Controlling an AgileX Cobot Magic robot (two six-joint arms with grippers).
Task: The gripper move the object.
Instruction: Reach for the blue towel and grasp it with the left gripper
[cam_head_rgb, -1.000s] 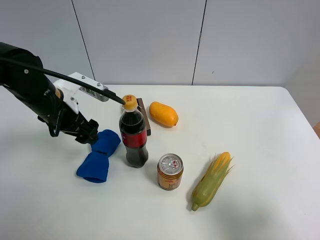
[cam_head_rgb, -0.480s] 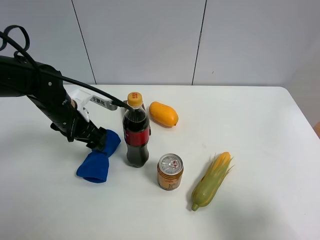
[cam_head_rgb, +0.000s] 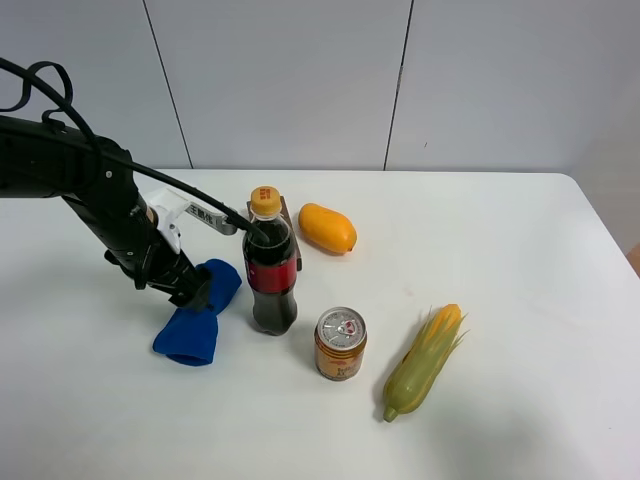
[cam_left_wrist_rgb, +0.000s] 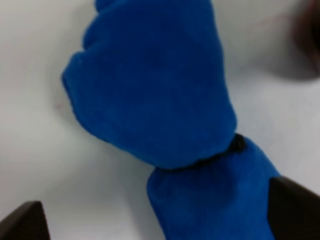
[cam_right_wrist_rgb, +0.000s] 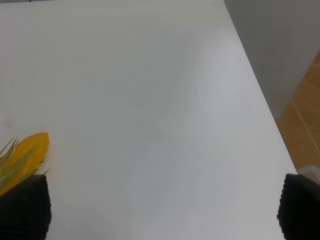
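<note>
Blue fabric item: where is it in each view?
Exterior high: blue fabric item left of centre, beside the cola bottle, at the left gripper.
Left wrist: fills the middle.
Right wrist: not in it.
Shared landmark: the white table.

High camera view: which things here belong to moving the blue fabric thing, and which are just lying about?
In the job: left gripper, open over the blue fabric object.
Lying about: cola bottle; drink can; mango; corn cob.
</note>
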